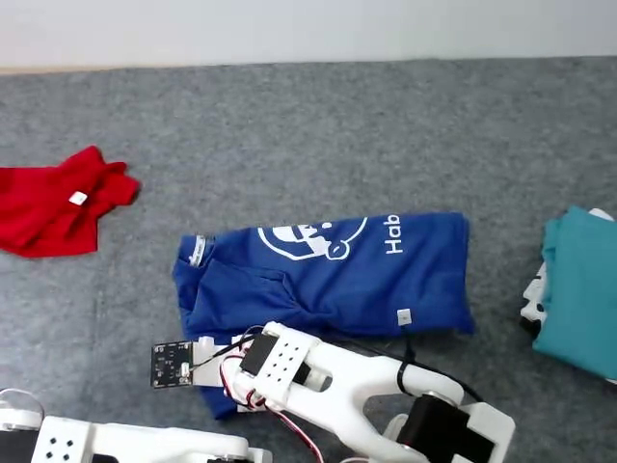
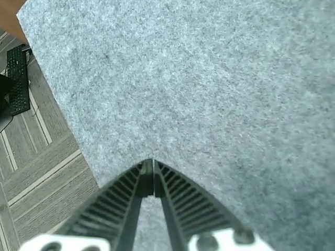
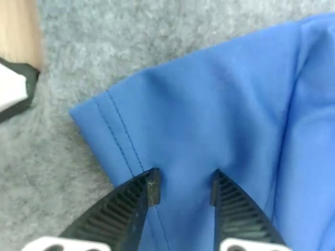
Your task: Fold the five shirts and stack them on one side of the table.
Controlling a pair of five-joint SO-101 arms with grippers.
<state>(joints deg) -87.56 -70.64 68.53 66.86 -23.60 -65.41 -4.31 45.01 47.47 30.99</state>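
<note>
Between the half-open fingers (image 3: 151,189) of your right gripper (image 3: 182,188) the blue shirt (image 3: 220,115) is lying unpinched, while your left gripper (image 2: 153,180) is hovering closed, empty.

teal shirt (image 1: 583,289) cut by right edge, red shirt (image 1: 48,207) by left

Table cover (image 1: 386,125): grey felt, matt, fuzzy. Blue shirt (image 1: 366,289): smooth cloth (hem stitched). Right gripper (image 3: 183,187): black ribbed plastic, matt.

blue shirt (image 1: 366,289): white lettering and a round emblem; small white tags, illegible
red shirt (image 1: 48,217): white tag, illegible
</note>
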